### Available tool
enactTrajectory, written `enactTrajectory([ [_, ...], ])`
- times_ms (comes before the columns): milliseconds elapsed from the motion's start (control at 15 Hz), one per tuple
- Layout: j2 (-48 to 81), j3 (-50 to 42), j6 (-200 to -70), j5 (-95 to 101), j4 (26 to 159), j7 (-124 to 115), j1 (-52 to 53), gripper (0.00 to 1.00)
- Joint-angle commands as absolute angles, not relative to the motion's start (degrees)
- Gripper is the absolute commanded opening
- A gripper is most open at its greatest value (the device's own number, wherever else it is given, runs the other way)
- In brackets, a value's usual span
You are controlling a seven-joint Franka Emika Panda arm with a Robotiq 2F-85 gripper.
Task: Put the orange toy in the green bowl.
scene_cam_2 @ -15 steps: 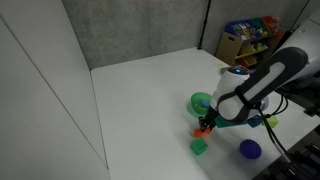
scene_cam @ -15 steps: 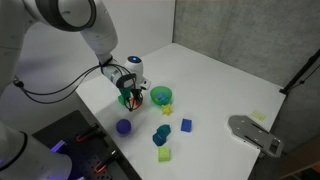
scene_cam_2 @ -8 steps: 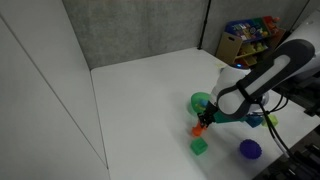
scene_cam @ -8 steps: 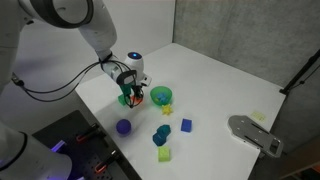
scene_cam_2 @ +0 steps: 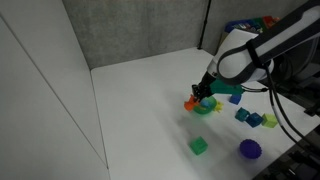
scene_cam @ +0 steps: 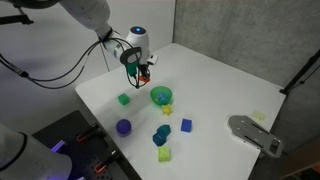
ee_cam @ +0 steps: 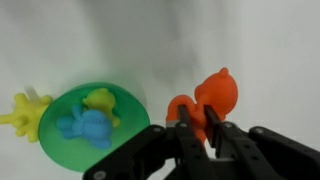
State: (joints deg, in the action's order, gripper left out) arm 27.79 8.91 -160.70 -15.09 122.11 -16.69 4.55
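My gripper (scene_cam: 144, 72) is shut on the orange toy (ee_cam: 205, 100), a small orange-red figure, and holds it in the air above the white table. The toy also shows in both exterior views (scene_cam: 144, 77) (scene_cam_2: 191, 102). The green bowl (scene_cam: 161, 96) stands on the table just beside and below the gripper; it also shows in an exterior view (scene_cam_2: 207, 105). In the wrist view the bowl (ee_cam: 125, 105) lies left of the toy and holds a blue piece (ee_cam: 82, 127) and a yellow-green piece (ee_cam: 99, 98).
A small green cube (scene_cam: 124, 99) (scene_cam_2: 199, 146), a purple ball (scene_cam: 124, 127) (scene_cam_2: 250, 149), a yellow star piece (ee_cam: 25, 112) (scene_cam: 167, 110), blue blocks (scene_cam: 186, 125) and a lime block (scene_cam: 164, 154) lie on the table. A grey device (scene_cam: 255, 133) sits at the table's edge.
My gripper has risen from the table with the orange toy in it and moved away from the green cube to beside the bowl.
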Motion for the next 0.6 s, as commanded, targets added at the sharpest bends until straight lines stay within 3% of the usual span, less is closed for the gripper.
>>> enactTrajectory([
  [0, 26.64, 5.04, -158.73, -14.3, 118.23, -18.12, 5.5, 0.07],
  [533, 30.81, -3.72, -160.08, -10.81, 114.07, -21.91, 6.84, 0.07],
])
